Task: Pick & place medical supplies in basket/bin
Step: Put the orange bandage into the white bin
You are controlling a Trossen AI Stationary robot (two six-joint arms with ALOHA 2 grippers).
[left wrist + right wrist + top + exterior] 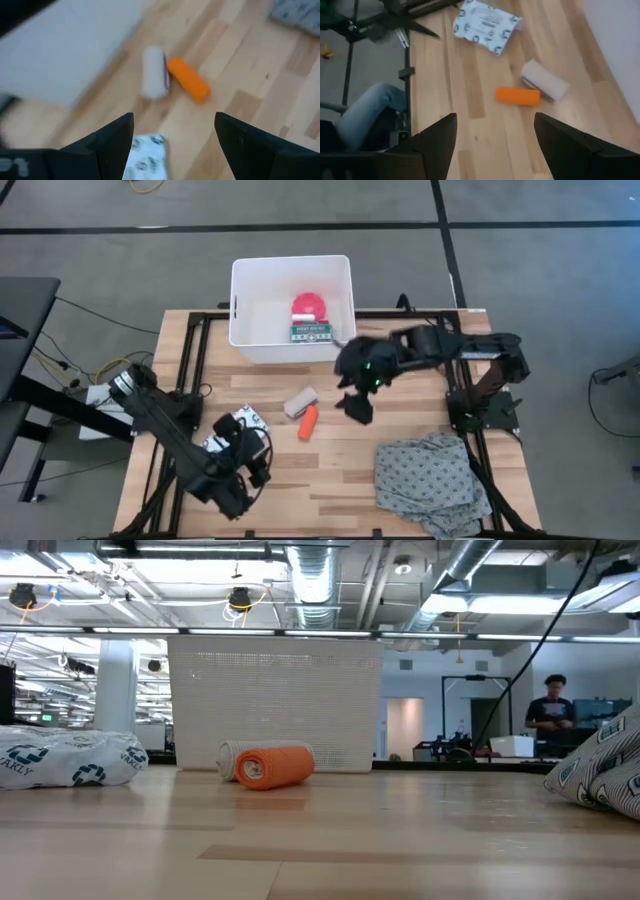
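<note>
Right gripper [357,406], fingers spread and empty, hangs beside the orange tube [308,422], which I see lying near the tub [240,300], long axis angled toward it, touching the beige bandage roll [300,402].

Left arm runs from its base at the table's [330,470] left edge toward the near-left corner, elbow low. Left gripper [247,442] hovers over the table's near-left part, fingers [112,142] spread apart, nothing between them. Right arm reaches from the table's right edge toward its middle. Right gripper [357,406] hangs above mid-table, fingers [437,140] parted, empty.
</note>
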